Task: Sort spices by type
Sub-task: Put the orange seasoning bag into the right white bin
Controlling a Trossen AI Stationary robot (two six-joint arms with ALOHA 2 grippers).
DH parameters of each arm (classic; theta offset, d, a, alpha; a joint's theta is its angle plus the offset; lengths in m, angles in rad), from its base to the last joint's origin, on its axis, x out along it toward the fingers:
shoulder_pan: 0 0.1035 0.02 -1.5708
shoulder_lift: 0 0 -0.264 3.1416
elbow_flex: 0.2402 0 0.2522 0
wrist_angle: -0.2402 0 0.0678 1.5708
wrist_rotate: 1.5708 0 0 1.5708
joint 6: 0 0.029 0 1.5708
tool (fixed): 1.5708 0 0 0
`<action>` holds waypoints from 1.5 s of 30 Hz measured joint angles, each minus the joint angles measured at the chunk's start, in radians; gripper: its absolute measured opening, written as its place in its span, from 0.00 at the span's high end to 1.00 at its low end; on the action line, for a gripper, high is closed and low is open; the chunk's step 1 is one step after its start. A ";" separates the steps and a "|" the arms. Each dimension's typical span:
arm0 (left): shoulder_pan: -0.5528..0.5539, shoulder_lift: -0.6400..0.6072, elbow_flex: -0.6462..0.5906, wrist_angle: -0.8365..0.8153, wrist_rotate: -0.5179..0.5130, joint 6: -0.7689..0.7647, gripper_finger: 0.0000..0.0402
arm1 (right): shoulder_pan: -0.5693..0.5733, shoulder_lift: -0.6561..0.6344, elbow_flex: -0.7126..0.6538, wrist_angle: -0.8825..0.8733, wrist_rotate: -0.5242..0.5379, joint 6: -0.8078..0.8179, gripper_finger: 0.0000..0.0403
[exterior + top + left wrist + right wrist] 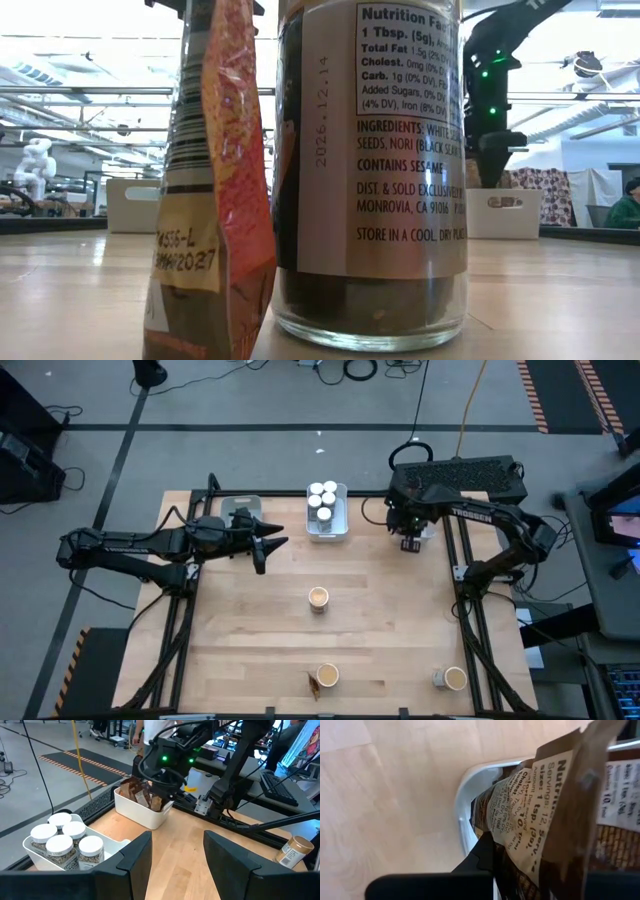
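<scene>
The sort is well underway and past the halfway mark, I'd say. At the far middle of the surface (250, 660), the white tray (341, 532) holds a tidy cluster of white-capped jars (322, 500), so that kind looks finished. Off to the far right, the right tool (411, 543) hangs over a second white tray (131, 811) that already has brown pouches (135, 790) standing in it. Its jaws are pinched shut on a pouch (530, 820), which is right over the tray's rim, so this one is about to join its kind.

The left tool (270, 545) waits at the far left with its jaws partly apart, and nothing between them; a grey tray (240, 506) sits just behind it, contents not visible from above.

Still loose: a tan-topped tub (318, 597) in the middle, another tub (327, 676) at the near edge with a stray pouch (313, 685) touching it, and a third tub (455, 678) standing near right. My read: the tubs are the main job left, plus that one near pouch.
</scene>
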 joint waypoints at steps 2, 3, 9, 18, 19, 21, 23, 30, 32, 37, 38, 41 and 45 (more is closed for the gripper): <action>0.000 0.000 0.000 -0.001 0.001 0.000 0.55 | -0.011 0.000 0.000 0.009 -0.009 -0.002 0.98; 0.000 0.000 0.000 -0.001 0.001 0.000 0.55 | -0.016 0.000 0.000 0.009 -0.014 -0.003 0.98; 0.000 0.000 0.000 0.000 0.001 0.000 0.55 | -0.043 0.000 0.000 0.006 -0.018 -0.004 0.98; 0.000 0.000 0.000 0.000 0.001 0.000 0.55 | -0.054 -0.002 -0.031 0.035 -0.015 -0.008 0.98; 0.000 0.000 0.000 0.000 0.001 0.001 0.55 | -0.054 -0.002 -0.047 0.041 -0.015 -0.008 0.98; 0.000 0.000 0.000 0.000 0.001 0.001 0.55 | -0.054 -0.002 -0.073 0.047 -0.010 -0.009 0.98; 0.000 0.000 0.000 0.000 0.001 0.001 0.55 | -0.054 -0.002 -0.086 0.045 -0.012 -0.011 0.97; 0.000 0.000 0.000 0.000 0.002 0.003 0.55 | -0.054 -0.007 -0.092 0.066 -0.015 -0.003 0.92; 0.000 0.000 0.000 0.000 0.002 0.002 0.55 | -0.054 -0.007 -0.092 0.074 -0.015 -0.004 0.90; 0.000 0.000 0.000 0.000 0.002 0.002 0.55 | -0.054 -0.007 -0.092 0.093 -0.015 -0.004 0.85; 0.000 0.000 0.000 0.000 0.002 0.002 0.55 | -0.054 -0.007 -0.092 0.095 -0.015 -0.004 0.84; 0.000 0.000 0.000 0.000 0.002 0.002 0.55 | -0.054 -0.007 -0.092 0.095 -0.015 -0.005 0.81; 0.000 0.000 0.000 0.000 0.001 0.002 0.55 | -0.054 -0.007 -0.092 0.094 -0.014 -0.011 0.78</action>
